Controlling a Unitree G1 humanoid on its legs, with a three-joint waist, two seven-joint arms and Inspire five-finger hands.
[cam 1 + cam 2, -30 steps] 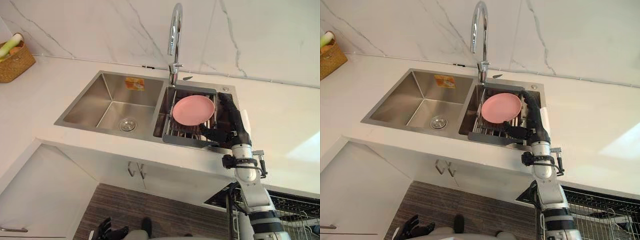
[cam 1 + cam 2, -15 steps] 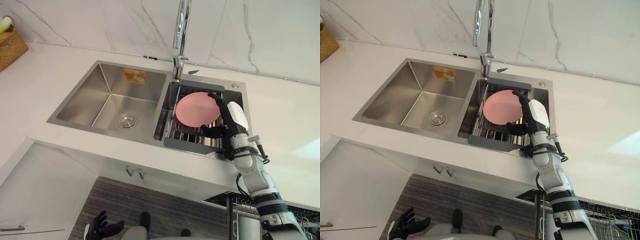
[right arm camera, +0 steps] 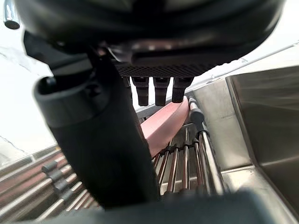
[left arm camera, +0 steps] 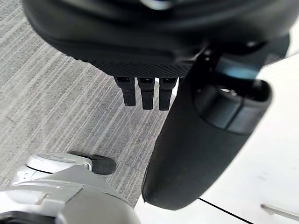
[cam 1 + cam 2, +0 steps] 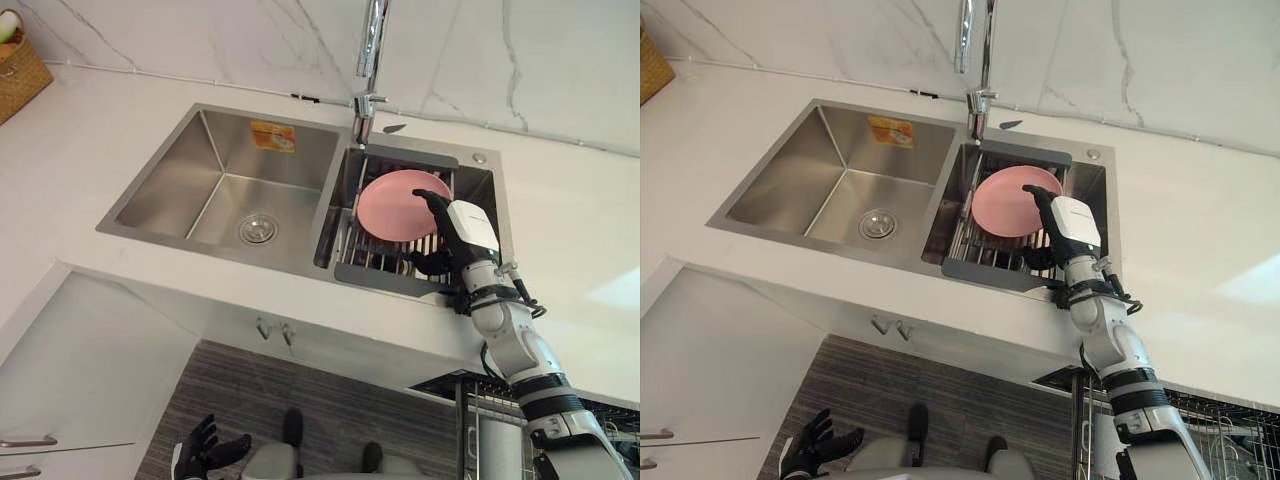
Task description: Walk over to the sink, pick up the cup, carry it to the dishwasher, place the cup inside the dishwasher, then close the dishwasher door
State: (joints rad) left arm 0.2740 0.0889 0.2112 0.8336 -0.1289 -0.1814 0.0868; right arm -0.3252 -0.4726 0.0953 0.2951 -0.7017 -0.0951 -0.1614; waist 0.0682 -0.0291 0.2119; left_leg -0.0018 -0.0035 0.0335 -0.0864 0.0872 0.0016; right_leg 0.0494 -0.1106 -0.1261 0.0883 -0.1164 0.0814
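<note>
A pink plate (image 5: 393, 204) leans upright in a dish rack (image 5: 372, 262) set in the right basin of the steel sink (image 5: 225, 195). My right hand (image 5: 458, 243) reaches over the rack's near right corner, its fingertips beside the plate's right edge. It is open and holds nothing. In the right wrist view its fingers (image 3: 159, 91) point straight toward the pink plate (image 3: 164, 124) above the rack bars (image 3: 187, 163). My left hand (image 5: 203, 451) hangs low over the floor, open and idle, fingers (image 4: 145, 94) straight.
A tall chrome faucet (image 5: 370, 60) rises behind the basins. A wicker basket (image 5: 18, 65) sits on the white counter at far left. White cabinet doors (image 5: 100, 370) stand below the counter. A wire dishwasher rack (image 5: 1230, 440) shows at lower right.
The camera has shifted and the whole scene sits differently. My right hand has turned its white back upward and moved farther over the rack toward the plate.
</note>
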